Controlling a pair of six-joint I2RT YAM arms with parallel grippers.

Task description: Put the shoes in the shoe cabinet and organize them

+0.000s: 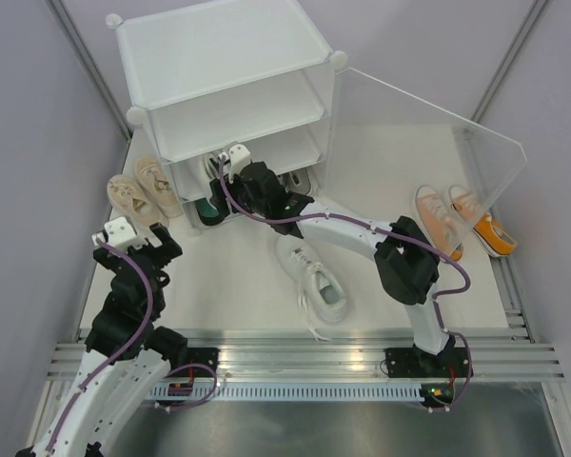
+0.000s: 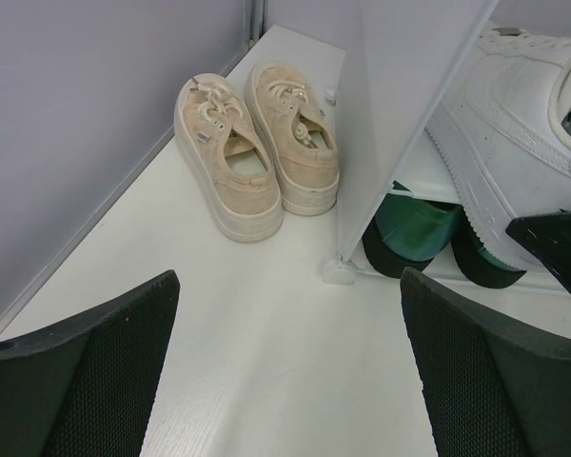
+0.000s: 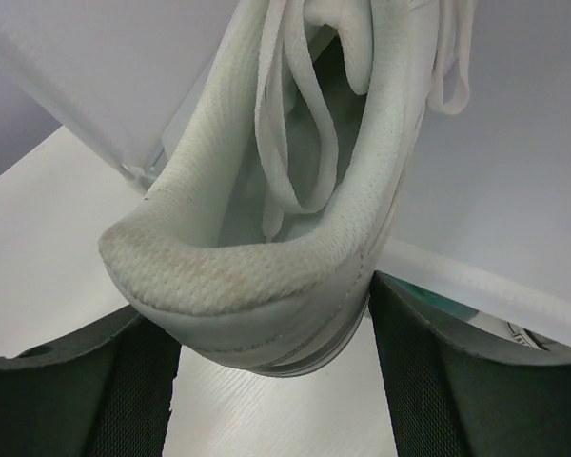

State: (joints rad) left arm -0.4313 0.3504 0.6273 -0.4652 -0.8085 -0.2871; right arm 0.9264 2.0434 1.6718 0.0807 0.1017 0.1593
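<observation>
White sneaker (image 3: pixel 257 267) is pinched by its heel between the right jaws, toe ahead on a shoe cabinet (image 1: pixel 219 57) shelf. Shallow grip, so it could slip onto the dark green pair (image 2: pixel 409 238) below them; left jaws gape empty

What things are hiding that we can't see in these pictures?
Top view: the roof of the cabinet hides the backs of its shelves.
Left wrist view: the green shoes sit mostly behind the cabinet wall and shelf.
Right wrist view: the white shoe fills the frame; the right gripper squeezes it.

Seemingly mesh-cloth-lined white shoe (image 3: pixel 266 276), matt translucent plastic cabinet (image 1: pixel 219 48).
</observation>
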